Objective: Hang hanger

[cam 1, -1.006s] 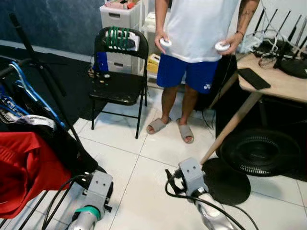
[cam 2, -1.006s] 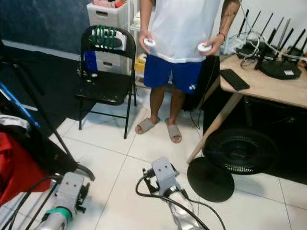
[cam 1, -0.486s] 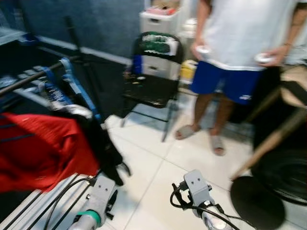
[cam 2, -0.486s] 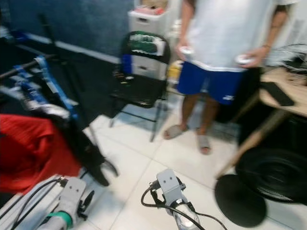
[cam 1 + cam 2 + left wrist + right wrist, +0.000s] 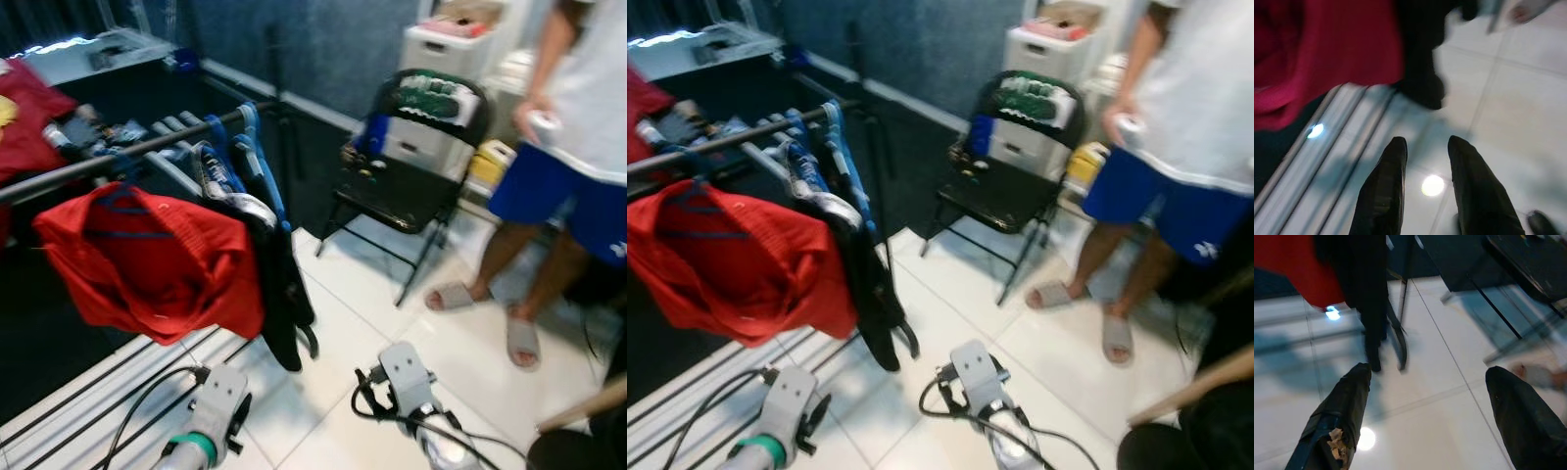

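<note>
the robot faces a clothes rail (image 5: 118,157) where a red shirt (image 5: 147,259) and blue hangers (image 5: 257,157) hang; green loops of cord sit on the back of a folding chair (image 5: 411,186) near a person (image 5: 578,147). left gripper (image 5: 1425,147), fingers slightly apart, and right gripper (image 5: 1425,377), fingers wide apart, both hold nothing, low over the tile floor. likely best move: square up to the rail before reaching for a hanger.

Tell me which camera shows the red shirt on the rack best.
The left eye view: the whole red shirt hangs from the clothes rail, beside a black garment. The right eye view crops its left edge. The wrist views catch only blurred red patches.
</note>
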You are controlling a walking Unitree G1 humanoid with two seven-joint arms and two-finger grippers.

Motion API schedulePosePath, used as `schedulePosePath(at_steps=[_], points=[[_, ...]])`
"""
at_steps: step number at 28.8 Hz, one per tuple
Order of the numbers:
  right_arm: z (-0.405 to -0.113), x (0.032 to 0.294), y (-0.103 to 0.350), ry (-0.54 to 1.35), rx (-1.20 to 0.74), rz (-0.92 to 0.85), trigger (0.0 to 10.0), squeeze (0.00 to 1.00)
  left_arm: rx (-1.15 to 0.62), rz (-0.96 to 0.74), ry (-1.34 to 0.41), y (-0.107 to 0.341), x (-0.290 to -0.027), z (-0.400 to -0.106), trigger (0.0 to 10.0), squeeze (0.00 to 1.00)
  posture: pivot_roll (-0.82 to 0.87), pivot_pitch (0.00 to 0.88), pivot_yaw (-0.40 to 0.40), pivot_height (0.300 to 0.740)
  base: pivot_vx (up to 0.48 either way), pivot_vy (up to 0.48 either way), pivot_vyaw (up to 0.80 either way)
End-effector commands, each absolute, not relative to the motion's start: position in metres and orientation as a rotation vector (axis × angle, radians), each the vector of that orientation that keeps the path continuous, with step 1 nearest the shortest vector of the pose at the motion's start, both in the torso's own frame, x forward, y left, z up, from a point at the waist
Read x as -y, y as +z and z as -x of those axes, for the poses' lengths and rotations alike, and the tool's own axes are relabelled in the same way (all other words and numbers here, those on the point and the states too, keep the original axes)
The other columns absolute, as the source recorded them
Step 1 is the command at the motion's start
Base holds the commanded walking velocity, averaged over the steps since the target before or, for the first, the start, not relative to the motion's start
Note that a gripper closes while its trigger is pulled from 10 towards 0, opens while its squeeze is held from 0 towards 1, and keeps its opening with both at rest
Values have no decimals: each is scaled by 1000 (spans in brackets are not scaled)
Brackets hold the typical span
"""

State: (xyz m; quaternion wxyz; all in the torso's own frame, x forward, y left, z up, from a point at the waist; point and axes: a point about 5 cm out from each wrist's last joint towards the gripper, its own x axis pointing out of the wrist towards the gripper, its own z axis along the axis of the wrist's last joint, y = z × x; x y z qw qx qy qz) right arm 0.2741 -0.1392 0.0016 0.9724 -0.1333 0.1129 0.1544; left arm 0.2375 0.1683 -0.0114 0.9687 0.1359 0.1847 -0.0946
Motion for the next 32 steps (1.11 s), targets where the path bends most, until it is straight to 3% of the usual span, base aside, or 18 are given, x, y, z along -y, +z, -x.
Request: schedulePosePath(at_steps=[1, 10, 16, 19, 32], points=[[-268, 139, -5, 320, -258, 269, 10000, 0, -399, -282, -187, -17, -168, -232, 10000, 0, -70, 0, 45, 740, 0, 0, 794], [-277, 130, 10, 336, -170, 252, 10000, 0, -283, -321, -185, 8, -158, -246, 10000, 0, -71, 0, 53, 740, 0, 0, 794], [-298, 126, 45, 319, 5, 224, 10000, 0, -143, -292, -206, 45, -141, -262, 10000, 0, -72, 0, 54, 740, 0, 0, 792], [-318, 130, 89, 281, 176, 190, 10000, 0, -39, -237, -211, 79, -130, -275, 10000, 0, -76, 0, 58, 740, 0, 0, 788], [-322, 123, 110, 286, 259, 158, 10000, 0, 34, -187, -251, 102, -118, -278, 10000, 0, -85, 0, 64, 740, 0, 0, 785]])
